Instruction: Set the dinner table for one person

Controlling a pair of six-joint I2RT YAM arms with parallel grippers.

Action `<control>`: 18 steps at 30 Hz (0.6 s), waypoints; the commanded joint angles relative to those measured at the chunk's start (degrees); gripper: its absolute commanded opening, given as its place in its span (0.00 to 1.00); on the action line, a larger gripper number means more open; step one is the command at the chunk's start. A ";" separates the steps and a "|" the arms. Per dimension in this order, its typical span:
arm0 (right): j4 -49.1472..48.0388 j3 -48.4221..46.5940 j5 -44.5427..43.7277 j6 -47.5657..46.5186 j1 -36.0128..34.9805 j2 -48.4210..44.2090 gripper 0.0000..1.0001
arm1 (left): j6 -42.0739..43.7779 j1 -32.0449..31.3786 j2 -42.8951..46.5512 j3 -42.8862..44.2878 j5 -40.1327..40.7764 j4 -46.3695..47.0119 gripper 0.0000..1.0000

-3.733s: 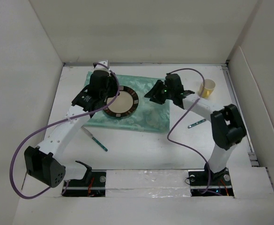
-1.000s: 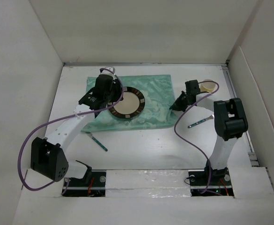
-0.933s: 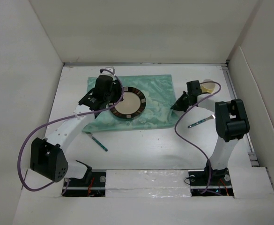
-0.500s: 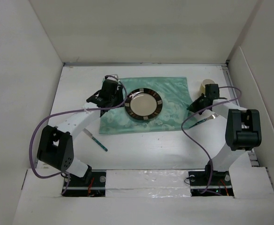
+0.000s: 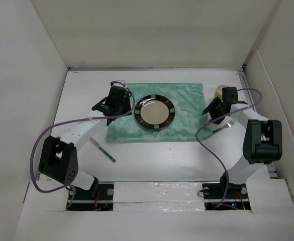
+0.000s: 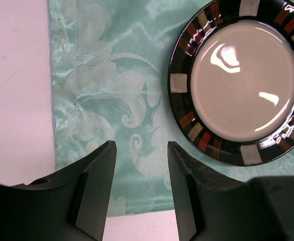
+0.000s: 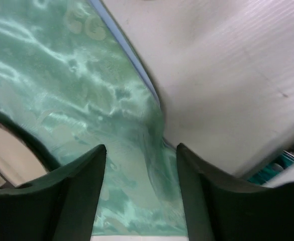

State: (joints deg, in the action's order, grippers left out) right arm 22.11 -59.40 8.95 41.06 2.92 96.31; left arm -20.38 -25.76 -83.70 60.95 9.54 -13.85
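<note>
The white dinner table [image 5: 152, 160] carries a mint-green cloth mat [image 5: 187, 125] with a dark-rimmed plate [image 5: 156, 111] on it. My left gripper [image 5: 119, 106] is open over the mat's left edge; in the left wrist view its jaws [image 6: 139, 191] straddle the mat [image 6: 116, 100], with the plate [image 6: 242, 85] to the right. My right gripper [image 5: 211, 109] is open at the mat's right edge; in the right wrist view [image 7: 140, 191] a raised fold of the mat [image 7: 86, 100] lies between its jaws. Neither gripper holds anything.
A yellow cup [image 5: 220, 91] stands behind my right gripper at the back right. A fork with a teal handle [image 5: 224, 124] lies right of the mat. A teal-handled knife [image 5: 103, 149] lies at the front left. Upright white panels [image 5: 26, 75] border the table.
The mat and plate have slid right toward the table's middle, and the right gripper moved right with them. In the last half second the right gripper shifted slightly right.
</note>
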 commanded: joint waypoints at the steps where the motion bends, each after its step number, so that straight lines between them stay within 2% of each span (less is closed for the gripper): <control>1: 2.59 0.14 -7.79 -1.16 -0.19 -8.32 0.55 | -0.36 0.01 4.94 -1.96 1.36 -1.18 0.43; 2: 3.37 0.77 -10.77 -0.46 0.42 -10.42 0.35 | -0.53 0.01 5.82 -2.41 0.40 -1.18 0.43; 3: 3.99 1.30 -11.49 0.07 0.42 -11.05 0.20 | -0.54 0.01 6.18 -2.85 -0.30 -1.10 0.43; 5: 5.31 3.66 -11.76 1.30 1.04 -12.54 0.00 | -0.80 -0.78 7.14 -3.20 -1.45 -1.01 0.43; 10: 5.49 7.80 -13.08 2.45 4.28 -12.82 0.01 | -1.15 -2.54 8.46 -1.27 -3.64 -0.92 0.43; 11: 5.75 7.80 -13.78 2.53 4.29 -12.38 0.15 | -1.15 -2.54 9.08 -1.18 -4.78 -0.66 0.43; 14: 6.63 7.28 -15.45 2.89 4.90 -9.83 0.37 | -1.06 -2.54 10.31 -1.36 -6.72 0.04 0.43; 18: 7.25 6.40 -16.16 2.45 4.90 -7.37 0.45 | -0.80 -2.54 11.98 -2.59 -7.43 0.57 0.43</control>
State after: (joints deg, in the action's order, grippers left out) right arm 28.32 -51.62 -4.49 43.51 7.81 88.42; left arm -21.02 -28.40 -74.65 58.43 3.90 -14.96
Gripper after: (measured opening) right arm 0.445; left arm 0.429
